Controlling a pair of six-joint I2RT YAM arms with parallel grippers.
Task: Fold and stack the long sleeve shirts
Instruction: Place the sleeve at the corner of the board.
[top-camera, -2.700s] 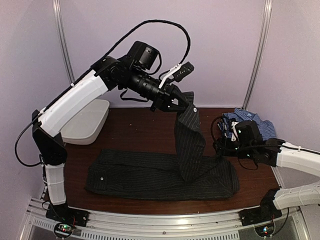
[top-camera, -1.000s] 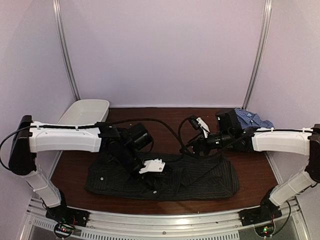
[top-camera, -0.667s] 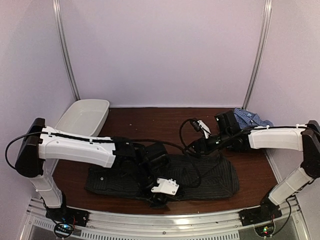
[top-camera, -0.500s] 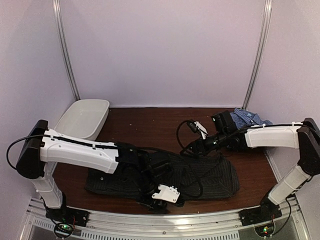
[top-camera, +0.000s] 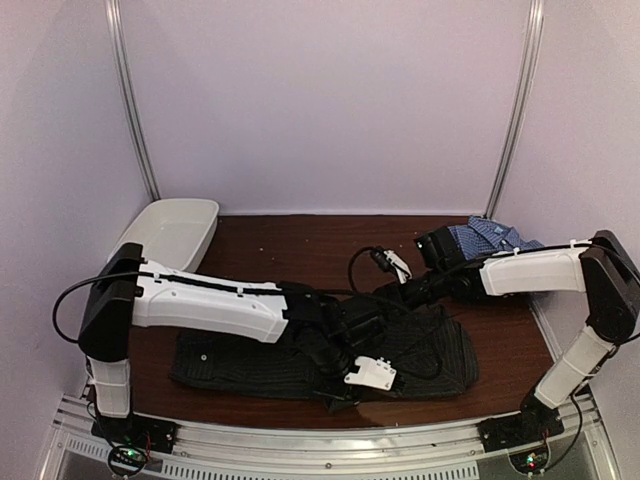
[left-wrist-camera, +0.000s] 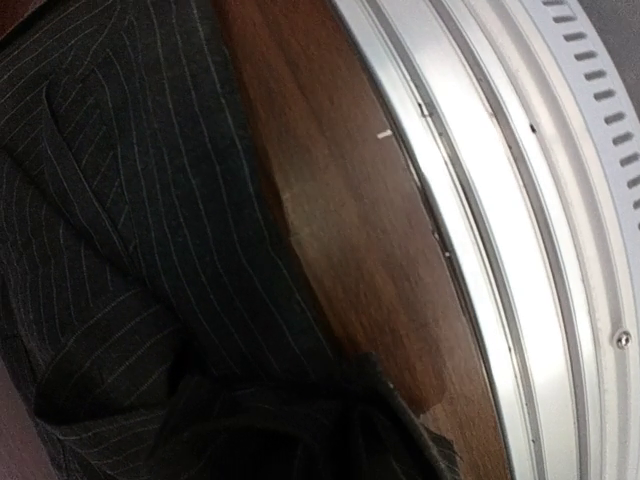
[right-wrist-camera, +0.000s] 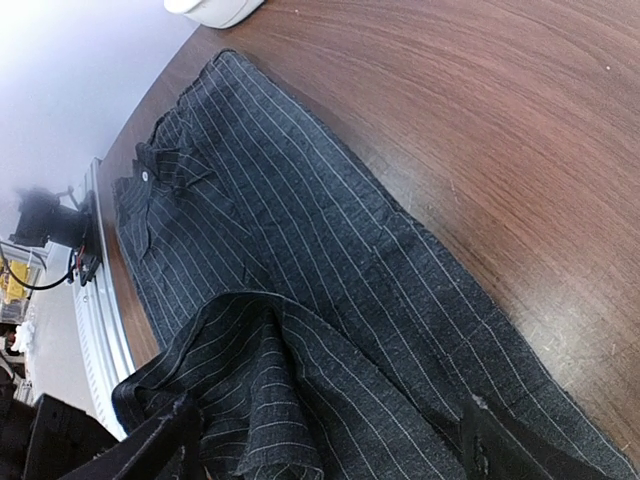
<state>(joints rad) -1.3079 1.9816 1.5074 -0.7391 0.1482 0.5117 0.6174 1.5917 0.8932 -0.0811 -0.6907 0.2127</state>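
The black shirt (top-camera: 225, 355) is spread along the near edge, the checked shirt (top-camera: 505, 240) bunched in the far right corner. The right gripper (right-wrist-camera: 330, 440) is held parted over black cloth; for the left gripper (top-camera: 340, 392) (fingers hidden) it cannot be told.

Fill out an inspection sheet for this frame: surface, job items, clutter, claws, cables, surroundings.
Surface: brown wood table, with a metal rail along the near edge.
Job's things: black pinstripe shirt spread across the near half; blue-check shirt bunched at the far right.
Clutter: white tub at the far left.
Grippers: left claw low at the pinstripe shirt's near hem, state unclear; right claw open over the same shirt.
Cables: black cable looping by the right wrist.
Surroundings: pale walls, metal posts.
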